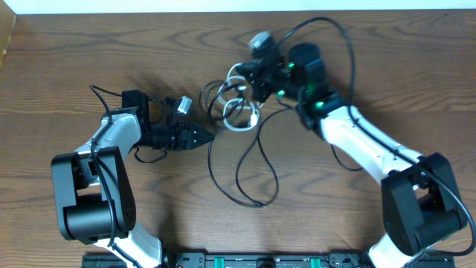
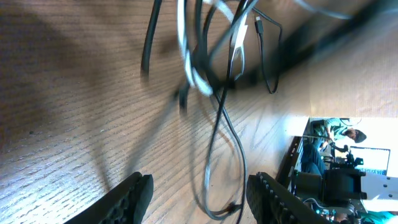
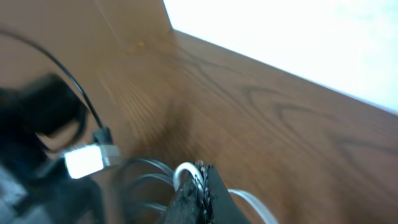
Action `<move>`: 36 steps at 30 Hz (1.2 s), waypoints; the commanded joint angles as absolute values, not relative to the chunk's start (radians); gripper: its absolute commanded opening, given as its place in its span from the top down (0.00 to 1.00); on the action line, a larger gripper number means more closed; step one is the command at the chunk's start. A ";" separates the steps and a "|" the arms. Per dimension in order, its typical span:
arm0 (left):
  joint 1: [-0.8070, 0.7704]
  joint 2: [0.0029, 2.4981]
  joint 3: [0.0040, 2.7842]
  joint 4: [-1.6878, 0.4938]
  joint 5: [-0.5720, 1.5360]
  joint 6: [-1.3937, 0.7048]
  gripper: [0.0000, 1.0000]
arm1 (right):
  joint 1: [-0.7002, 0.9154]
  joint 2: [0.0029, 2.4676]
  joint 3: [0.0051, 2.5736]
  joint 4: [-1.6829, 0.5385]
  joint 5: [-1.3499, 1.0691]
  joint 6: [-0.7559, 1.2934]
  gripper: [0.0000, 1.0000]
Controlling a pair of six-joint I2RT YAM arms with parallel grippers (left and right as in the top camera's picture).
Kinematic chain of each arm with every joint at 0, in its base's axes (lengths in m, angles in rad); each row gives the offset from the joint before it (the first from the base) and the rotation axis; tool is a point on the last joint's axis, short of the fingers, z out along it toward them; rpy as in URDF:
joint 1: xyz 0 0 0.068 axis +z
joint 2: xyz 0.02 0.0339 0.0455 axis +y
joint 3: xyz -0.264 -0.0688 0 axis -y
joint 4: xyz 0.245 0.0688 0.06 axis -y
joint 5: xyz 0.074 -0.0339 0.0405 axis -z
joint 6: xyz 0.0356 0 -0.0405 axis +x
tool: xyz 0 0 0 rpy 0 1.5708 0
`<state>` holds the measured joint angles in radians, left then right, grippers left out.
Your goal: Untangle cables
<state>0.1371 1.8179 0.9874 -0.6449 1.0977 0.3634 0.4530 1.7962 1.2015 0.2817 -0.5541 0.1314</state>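
Between the spread fingers of the left gripper, which hold nothing, a thin black cable runs in a long narrow loop over the wood. I cannot tell whether it touches a finger. Just beyond, the thin white cable, coiled in small rings, crosses the black strands in a loose tangle. At the tangle's far side the right gripper is pinched tight on the white cable, which comes out on both sides of its tips. The right gripper holds the tangle up above a brown wood-grain table. Past its edge a person in a green top sits by a screen.
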 commanded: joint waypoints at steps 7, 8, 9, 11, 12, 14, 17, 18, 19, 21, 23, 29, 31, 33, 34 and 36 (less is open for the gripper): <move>0.138 1.821 0.980 -0.642 1.114 0.373 0.61 | 0.291 1.777 1.213 0.316 -1.061 0.561 0.99; 0.138 1.821 0.980 -0.642 1.114 0.373 0.60 | 0.284 1.777 1.213 0.305 -1.079 0.561 0.99; 0.138 1.821 0.980 -0.642 1.114 0.373 0.52 | 0.280 1.777 1.213 0.282 -1.079 0.560 0.99; 0.138 1.821 0.980 -0.643 1.115 0.357 0.41 | 0.278 1.777 1.213 0.237 -1.077 0.560 0.99; 0.138 1.821 0.980 -0.643 1.116 0.338 0.38 | 0.278 1.777 1.213 0.212 -1.076 0.560 0.99; 0.138 1.821 0.980 -0.644 1.116 0.294 0.36 | 0.281 1.777 1.213 0.170 -1.076 0.560 0.99; 0.138 1.821 0.980 -0.678 1.126 0.175 0.36 | 0.286 1.777 1.213 0.112 -1.076 0.560 0.99; 0.138 1.821 0.980 -0.698 1.150 0.121 0.37 | 0.289 1.777 1.213 0.092 -1.076 0.560 0.99; 0.138 1.821 0.979 -0.717 1.185 0.084 0.39 | 0.292 1.777 1.213 0.074 -1.076 0.558 0.99; 0.132 1.821 0.979 -0.744 1.255 0.019 0.44 | 0.301 1.777 1.212 0.033 -1.076 0.525 0.99; 0.119 1.821 0.979 -0.748 1.298 -0.073 0.44 | 0.316 1.777 1.209 -0.014 -1.076 0.485 0.99; 0.053 1.821 0.979 -0.743 1.200 -0.465 0.44 | 0.366 1.777 1.207 -0.127 -1.076 0.397 0.99; 0.024 1.821 0.979 -0.743 1.094 -0.674 0.44 | 0.384 1.777 1.207 -0.156 -1.073 0.367 0.99; -0.009 1.821 0.979 -0.743 0.999 -0.879 0.44 | 0.397 1.777 1.207 -0.183 -1.040 0.358 0.99; -0.022 1.821 0.979 -0.741 0.968 -0.947 0.44 | 0.400 1.777 1.207 -0.189 -1.023 0.357 0.99; -0.045 1.821 0.979 -0.713 0.937 -1.015 0.44 | 0.398 1.777 1.207 -0.183 -1.018 0.350 0.99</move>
